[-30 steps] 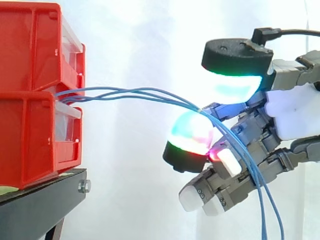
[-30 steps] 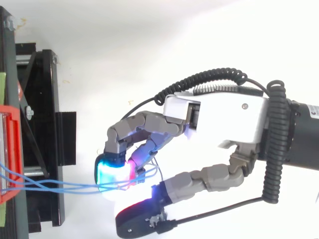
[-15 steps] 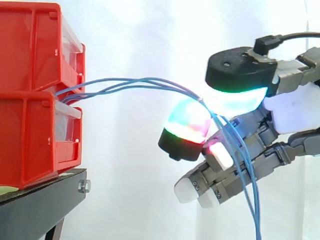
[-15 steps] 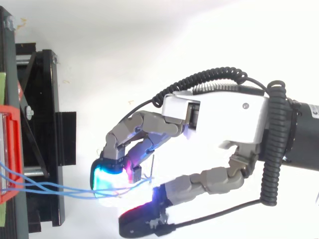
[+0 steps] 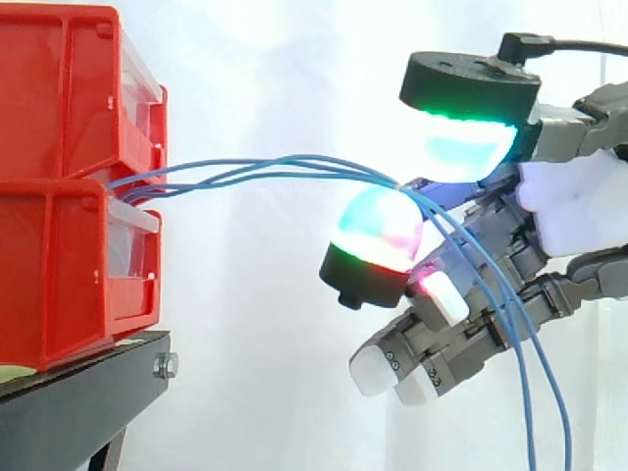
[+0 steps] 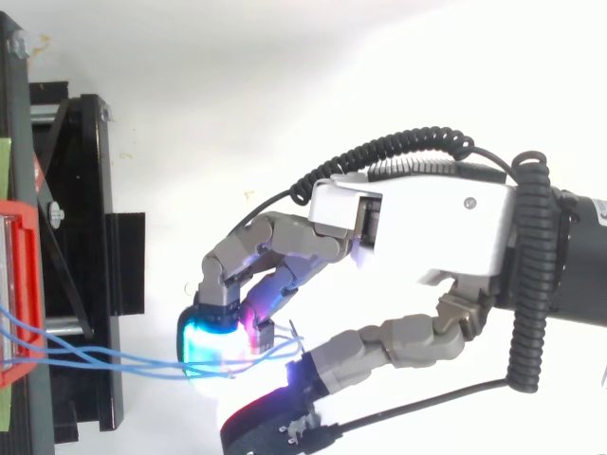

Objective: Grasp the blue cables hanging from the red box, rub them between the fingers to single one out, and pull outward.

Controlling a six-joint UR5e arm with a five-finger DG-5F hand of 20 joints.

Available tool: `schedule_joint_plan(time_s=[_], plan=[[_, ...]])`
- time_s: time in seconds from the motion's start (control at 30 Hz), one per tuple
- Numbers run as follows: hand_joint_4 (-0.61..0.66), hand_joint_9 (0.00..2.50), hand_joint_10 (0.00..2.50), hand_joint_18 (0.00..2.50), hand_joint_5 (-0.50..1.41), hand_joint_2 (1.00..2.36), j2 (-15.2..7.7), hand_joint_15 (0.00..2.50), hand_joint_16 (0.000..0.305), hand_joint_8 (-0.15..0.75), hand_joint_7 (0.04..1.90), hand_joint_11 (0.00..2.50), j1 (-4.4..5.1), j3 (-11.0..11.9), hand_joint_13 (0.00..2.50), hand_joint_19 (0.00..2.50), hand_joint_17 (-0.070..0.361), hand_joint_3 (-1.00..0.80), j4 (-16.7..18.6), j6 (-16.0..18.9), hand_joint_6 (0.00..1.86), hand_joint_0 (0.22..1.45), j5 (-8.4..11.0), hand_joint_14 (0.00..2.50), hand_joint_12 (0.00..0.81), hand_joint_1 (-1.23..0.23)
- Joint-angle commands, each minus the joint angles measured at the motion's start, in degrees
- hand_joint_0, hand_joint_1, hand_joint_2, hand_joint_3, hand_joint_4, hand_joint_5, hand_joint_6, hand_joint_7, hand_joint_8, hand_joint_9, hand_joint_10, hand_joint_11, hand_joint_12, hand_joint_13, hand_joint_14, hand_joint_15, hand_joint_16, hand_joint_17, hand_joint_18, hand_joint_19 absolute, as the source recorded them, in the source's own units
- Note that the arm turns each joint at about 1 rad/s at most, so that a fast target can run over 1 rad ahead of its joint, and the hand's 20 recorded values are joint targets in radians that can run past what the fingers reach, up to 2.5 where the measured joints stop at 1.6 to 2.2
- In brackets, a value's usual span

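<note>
Right of red bins point(image 5: 59, 245), hand point(image 5: 579, 211) curled round blue cables point(image 5: 245, 172)

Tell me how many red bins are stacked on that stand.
2: the upper bin sits on the lower bin, which rests on the black stand. The blue cables emerge where they meet. More may lie out of frame.

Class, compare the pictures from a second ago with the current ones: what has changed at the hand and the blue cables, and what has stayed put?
The hand's thumb pad tipped down toward the lower fingertip pad half a second ago, then lifted back level. The blue cables arch slightly higher than a second ago, still passing between those pads. The red boxes and black stand have not moved.
</note>
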Motion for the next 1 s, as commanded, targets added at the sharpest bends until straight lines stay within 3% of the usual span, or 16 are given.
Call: schedule_joint_plan(time_s=[0.0,0.07,0.13,0.2,0.27,0.47,0.6,0.87,0.97], plan=[[0.11,0.93,0.02,0.45,-0.14,1.01,0.0,0.33,0.056,0.365,0.94,0.85,0.19,0.0,0.53,0.18,0.127,-0.34,-0.1,0.0,0.89,0.58,0.0,0.01,0.399,-0.67],[0.12,0.96,0.02,0.51,-0.13,1.01,0.0,0.35,0.063,0.395,0.96,0.88,0.19,0.0,0.58,0.16,0.141,-0.18,-0.1,0.0,0.92,0.58,0.0,0.01,0.431,-0.75],[0.06,0.96,0.02,0.52,-0.14,1.02,0.0,0.34,0.06,0.385,1.01,0.89,0.19,0.0,0.58,0.17,0.136,-0.13,0.0,0.0,0.92,0.6,0.0,0.01,0.423,-0.79],[-0.02,0.95,0.02,0.53,-0.15,1.02,0.0,0.35,0.056,0.371,1.15,0.93,0.19,0.0,0.59,0.18,0.126,-0.08,0.0,0.0,0.94,0.65,0.0,0.01,0.407,-0.85],[-0.03,0.95,0.02,0.55,-0.16,1.02,0.0,0.36,0.055,0.365,1.29,0.94,0.19,0.0,0.6,0.18,0.123,-0.08,-0.1,0.0,0.95,0.71,0.0,0.01,0.406,-0.89],[-0.1,0.97,0.02,0.57,-0.17,1.01,0.0,0.36,0.053,0.354,1.23,0.94,0.27,0.0,0.63,0.19,0.119,-0.32,-0.2,0.0,0.96,0.81,-0.53,0.01,0.404,-0.92],[-0.13,0.99,0.02,0.6,-0.17,1.0,0.0,0.36,0.052,0.348,1.16,0.95,0.27,0.0,0.65,0.2,0.117,-0.48,-0.3,0.0,0.96,0.83,-1.93,0.01,0.399,-0.92],[0.01,1.03,0.02,0.65,-0.15,1.0,0.0,0.38,0.051,0.36,1.12,0.97,0.36,0.0,0.69,0.19,0.115,-0.5,-1.4,0.0,0.95,0.73,-2.55,0.01,0.402,-0.94],[0.04,1.03,0.02,0.65,-0.14,1.0,0.0,0.38,0.051,0.36,0.87,0.97,0.36,0.0,0.69,0.22,0.115,-0.5,-1.4,0.1,0.97,0.66,-2.55,0.02,0.405,-0.91]])
